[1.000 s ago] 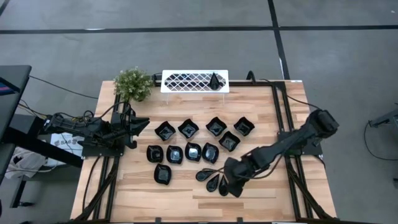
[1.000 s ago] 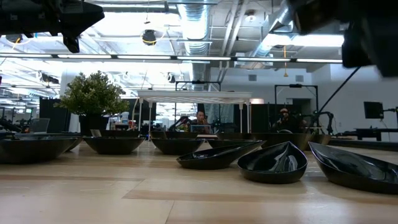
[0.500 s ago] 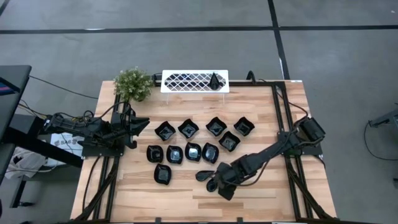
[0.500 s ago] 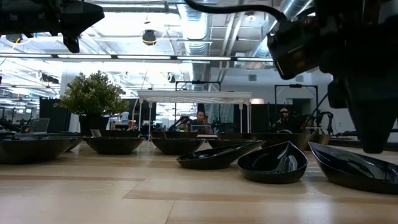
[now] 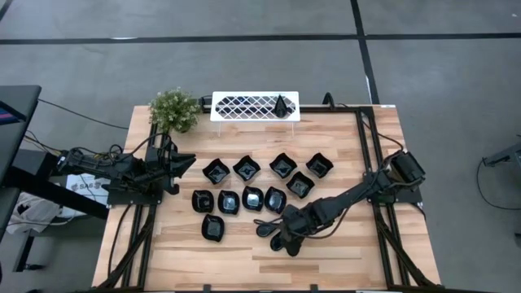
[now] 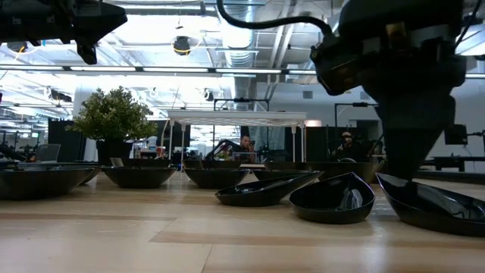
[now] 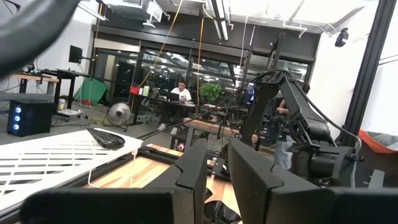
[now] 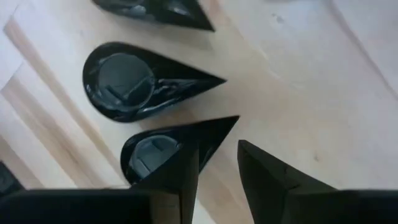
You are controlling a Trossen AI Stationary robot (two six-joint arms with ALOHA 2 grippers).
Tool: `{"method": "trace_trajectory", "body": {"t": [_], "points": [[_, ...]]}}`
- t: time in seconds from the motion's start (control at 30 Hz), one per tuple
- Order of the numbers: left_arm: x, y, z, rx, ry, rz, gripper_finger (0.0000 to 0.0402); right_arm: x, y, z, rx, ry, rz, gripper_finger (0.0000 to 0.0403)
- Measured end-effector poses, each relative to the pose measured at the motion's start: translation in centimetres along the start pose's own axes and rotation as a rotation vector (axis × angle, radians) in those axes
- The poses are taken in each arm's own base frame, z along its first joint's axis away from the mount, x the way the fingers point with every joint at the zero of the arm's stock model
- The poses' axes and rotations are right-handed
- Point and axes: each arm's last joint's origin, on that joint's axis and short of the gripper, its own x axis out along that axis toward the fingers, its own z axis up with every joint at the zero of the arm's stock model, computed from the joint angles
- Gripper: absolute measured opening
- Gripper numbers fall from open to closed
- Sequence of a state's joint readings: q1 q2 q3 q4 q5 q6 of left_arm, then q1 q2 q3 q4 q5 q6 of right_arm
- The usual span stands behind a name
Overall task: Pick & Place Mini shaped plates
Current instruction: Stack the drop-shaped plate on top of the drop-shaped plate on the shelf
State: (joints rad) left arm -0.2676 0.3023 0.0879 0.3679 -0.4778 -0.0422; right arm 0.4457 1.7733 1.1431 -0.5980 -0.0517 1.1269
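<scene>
Small glossy black plates [image 5: 244,198] spread across the table [image 5: 163,244] in front of the white rack [image 5: 254,106], one teardrop plate [image 8: 163,148] right under the right gripper [image 8: 217,163]. Likely light, stiff, slick and chippable — best pinched across the thin rim near the pointed tip. Right gripper lower and nearer than a second ago, jaws parted from shut. Left gripper [image 5: 181,163] idle beside the plant [image 5: 173,110], fingers slightly apart, holding nothing.

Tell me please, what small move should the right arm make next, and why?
Probably lower the right end effector slightly and close it on the pointed tip of the nearest glossy black teardrop-shaped plate. Its fingers stand open right above that tip, one on each side, and nothing is held yet.
</scene>
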Motion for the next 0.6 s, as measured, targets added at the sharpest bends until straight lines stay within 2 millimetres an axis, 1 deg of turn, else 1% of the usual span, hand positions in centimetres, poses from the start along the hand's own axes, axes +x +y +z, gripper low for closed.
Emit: {"method": "trace_trajectory", "body": {"t": [0.2, 0.33, 0.6], "points": [[0.00, 0.00, 0.00, 0.000, 0.000, 0.000, 0.0067, -0.02, -0.18, 0.13, 0.039, 0.030, 0.001, 0.0108], [0.00, 0.00, 0.01, 0.000, 0.000, 0.000, 0.0067, 0.01, 0.00, -0.32, 0.063, 0.034, -0.002, 0.0108], [0.00, 0.00, 0.01, 0.000, 0.000, 0.000, 0.0067, 0.12, 0.20, -0.44, 0.062, 0.032, 0.010, 0.0108]]}}
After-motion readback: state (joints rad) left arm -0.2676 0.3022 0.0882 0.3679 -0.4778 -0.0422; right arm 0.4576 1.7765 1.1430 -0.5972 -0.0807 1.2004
